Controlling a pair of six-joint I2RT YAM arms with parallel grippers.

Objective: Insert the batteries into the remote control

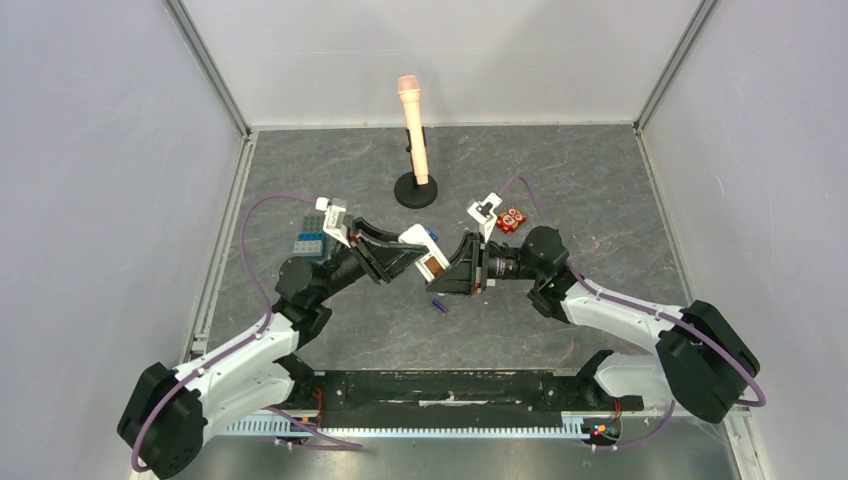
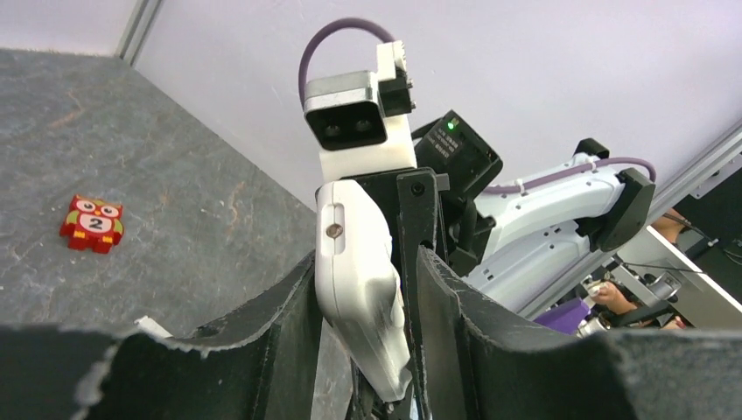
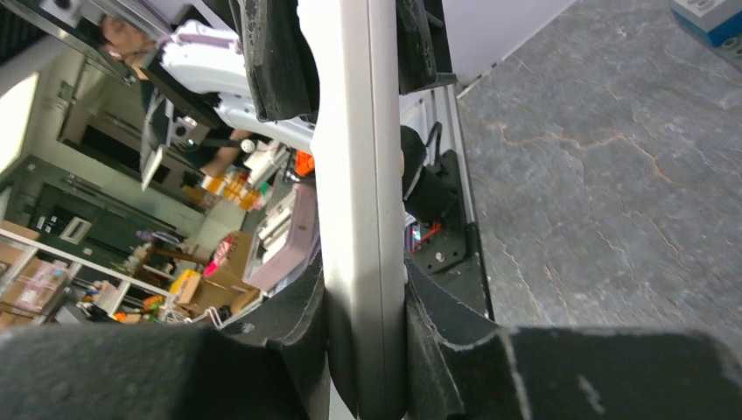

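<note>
While left tool (image 2: 366,302) closes around it and right tool (image 3: 363,302) clamps it, the remote (image 2: 352,234) hovers.

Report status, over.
Right gripper shut on the remote control, left gripper still closing around it, raised off the table. Two batteries lie loose nearby. Nothing seen in the way.
</note>
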